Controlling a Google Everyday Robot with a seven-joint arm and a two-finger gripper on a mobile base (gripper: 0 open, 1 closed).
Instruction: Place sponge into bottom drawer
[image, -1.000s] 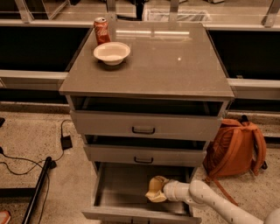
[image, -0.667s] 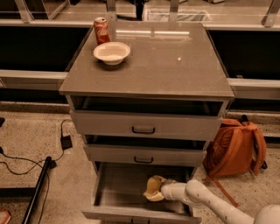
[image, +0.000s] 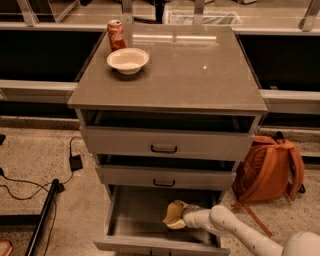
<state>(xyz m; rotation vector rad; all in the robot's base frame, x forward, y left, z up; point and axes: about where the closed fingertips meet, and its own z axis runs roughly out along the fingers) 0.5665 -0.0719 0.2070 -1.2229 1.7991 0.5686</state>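
Speckled flooring surrounds a grey three-drawer bench (image: 200, 75), whose top carries a white bowl (image: 128, 60) and a red can (image: 116, 34); an orange backpack (image: 270, 167) leans at its right. Reaching in from the lower right, the gripper (image: 178, 217) is opening around the sponge (image: 172, 212), releasing it inside the open bottom drawer (image: 132, 215), right of centre; contact with the drawer floor cannot be told. Risks: if released while raised, the soft foam may bounce toward the front rim; an upward withdrawal could catch the arm on the middle drawer (image: 165, 177) overhead.
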